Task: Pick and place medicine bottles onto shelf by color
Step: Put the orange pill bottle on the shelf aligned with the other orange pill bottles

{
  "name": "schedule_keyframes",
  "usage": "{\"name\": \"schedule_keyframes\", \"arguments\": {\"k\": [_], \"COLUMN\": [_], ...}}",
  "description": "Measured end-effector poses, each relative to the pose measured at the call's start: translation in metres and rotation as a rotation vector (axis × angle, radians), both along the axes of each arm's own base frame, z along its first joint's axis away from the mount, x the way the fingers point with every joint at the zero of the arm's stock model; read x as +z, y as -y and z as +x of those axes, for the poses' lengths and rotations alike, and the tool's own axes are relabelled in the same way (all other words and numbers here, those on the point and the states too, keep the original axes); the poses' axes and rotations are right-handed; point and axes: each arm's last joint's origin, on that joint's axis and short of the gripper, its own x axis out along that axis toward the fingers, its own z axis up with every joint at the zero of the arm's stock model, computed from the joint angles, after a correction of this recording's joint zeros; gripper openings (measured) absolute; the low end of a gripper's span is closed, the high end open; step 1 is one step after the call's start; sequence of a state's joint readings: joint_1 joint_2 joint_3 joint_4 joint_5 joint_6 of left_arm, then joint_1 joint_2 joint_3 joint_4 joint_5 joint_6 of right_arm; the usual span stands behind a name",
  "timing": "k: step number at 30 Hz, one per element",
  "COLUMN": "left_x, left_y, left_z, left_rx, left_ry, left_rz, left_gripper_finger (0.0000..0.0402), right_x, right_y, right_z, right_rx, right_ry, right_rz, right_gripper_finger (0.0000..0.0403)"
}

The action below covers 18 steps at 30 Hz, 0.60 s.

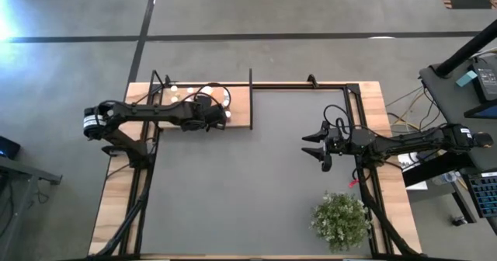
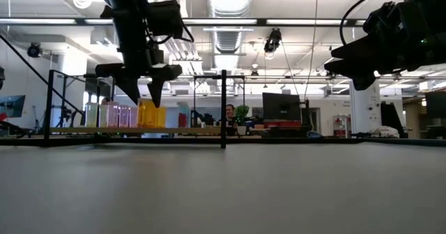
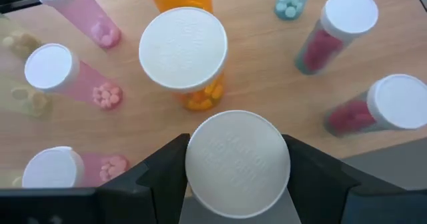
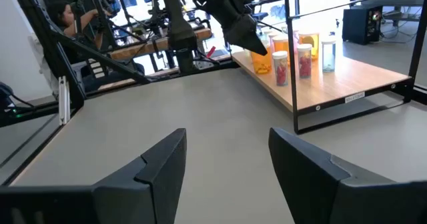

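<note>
The left gripper (image 3: 237, 184) hangs over the shelf (image 1: 239, 109), fingers spread on each side of an orange bottle's white cap (image 3: 237, 163), perhaps not squeezing it. The other bottles (image 3: 183, 51) stand around it. The right gripper (image 1: 322, 146) waits open above the table.

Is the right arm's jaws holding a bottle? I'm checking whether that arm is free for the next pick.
No: the right gripper shows open jaws with only bare tabletop between them, apart from the shelf.
</note>
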<state>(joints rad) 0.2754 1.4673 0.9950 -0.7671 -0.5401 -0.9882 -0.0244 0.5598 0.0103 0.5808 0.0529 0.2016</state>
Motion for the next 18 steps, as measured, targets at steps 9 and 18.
{"name": "schedule_keyframes", "arguments": {"k": [9, 18], "left_x": [0.000, 0.000], "left_y": [-0.007, -0.011], "left_z": [-0.001, 0.000], "left_rx": [0.010, 0.010], "left_ry": [0.010, 0.021], "left_rz": [0.001, 0.007], "left_gripper_finger": [0.0201, 0.0201], "right_x": [0.000, 0.000], "right_y": [0.000, 0.000], "right_z": [0.000, 0.000], "right_rx": [0.000, 0.000], "right_ry": [0.000, 0.000], "right_rz": [0.000, 0.000], "right_gripper_finger": [0.0203, 0.0203]}}
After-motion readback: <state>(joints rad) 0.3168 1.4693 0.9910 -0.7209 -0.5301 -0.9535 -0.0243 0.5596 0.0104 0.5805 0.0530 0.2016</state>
